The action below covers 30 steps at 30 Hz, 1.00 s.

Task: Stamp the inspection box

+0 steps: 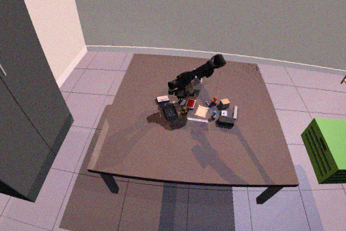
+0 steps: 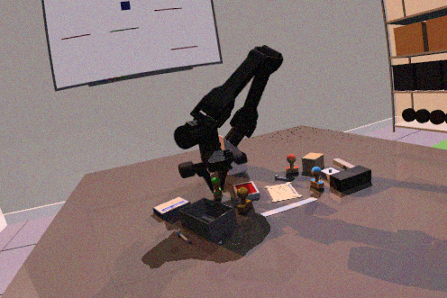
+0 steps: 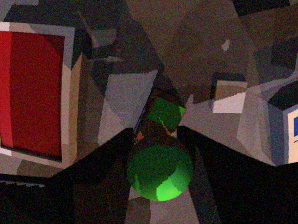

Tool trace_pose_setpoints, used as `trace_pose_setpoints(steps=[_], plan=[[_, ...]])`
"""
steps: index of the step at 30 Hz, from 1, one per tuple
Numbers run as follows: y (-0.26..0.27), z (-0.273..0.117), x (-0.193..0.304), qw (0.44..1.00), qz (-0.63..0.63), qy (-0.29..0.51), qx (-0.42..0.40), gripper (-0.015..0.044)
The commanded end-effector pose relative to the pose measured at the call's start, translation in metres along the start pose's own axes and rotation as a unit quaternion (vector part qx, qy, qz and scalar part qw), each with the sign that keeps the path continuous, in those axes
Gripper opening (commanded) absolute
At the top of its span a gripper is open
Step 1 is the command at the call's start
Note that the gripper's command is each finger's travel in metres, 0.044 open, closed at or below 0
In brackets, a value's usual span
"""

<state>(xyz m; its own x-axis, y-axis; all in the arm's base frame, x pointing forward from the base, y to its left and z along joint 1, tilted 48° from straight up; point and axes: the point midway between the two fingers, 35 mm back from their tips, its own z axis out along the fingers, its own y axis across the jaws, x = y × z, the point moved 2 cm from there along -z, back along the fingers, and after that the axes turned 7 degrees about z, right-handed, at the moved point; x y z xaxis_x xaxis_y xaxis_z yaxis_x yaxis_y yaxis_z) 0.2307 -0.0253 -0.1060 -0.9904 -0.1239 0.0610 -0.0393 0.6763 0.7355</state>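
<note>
My gripper is shut on the green-knobbed stamp, low at the table. The stamp's neck is between the fingers; whether its base touches the table is hard to tell. The open red ink pad lies beside it, on the left in the wrist view. The cream card lies beyond the pad; its inspection box is too small to make out. The stamp's wording and printing face are hidden.
A yellow-knobbed stamp and a dark open bin are near. A stamp pad box lies beside the bin. Blue and red stamps, a block and a pale strip surround the card.
</note>
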Motion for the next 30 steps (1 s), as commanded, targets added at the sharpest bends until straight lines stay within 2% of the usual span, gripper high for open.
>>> trace_pose_setpoints(steps=[1,30], plan=[[0.000,-0.002,0.000,1.000,-0.001,0.000,0.001,0.0000],[-0.001,-0.016,-0.001,1.000,-0.001,0.000,0.002,0.0000]])
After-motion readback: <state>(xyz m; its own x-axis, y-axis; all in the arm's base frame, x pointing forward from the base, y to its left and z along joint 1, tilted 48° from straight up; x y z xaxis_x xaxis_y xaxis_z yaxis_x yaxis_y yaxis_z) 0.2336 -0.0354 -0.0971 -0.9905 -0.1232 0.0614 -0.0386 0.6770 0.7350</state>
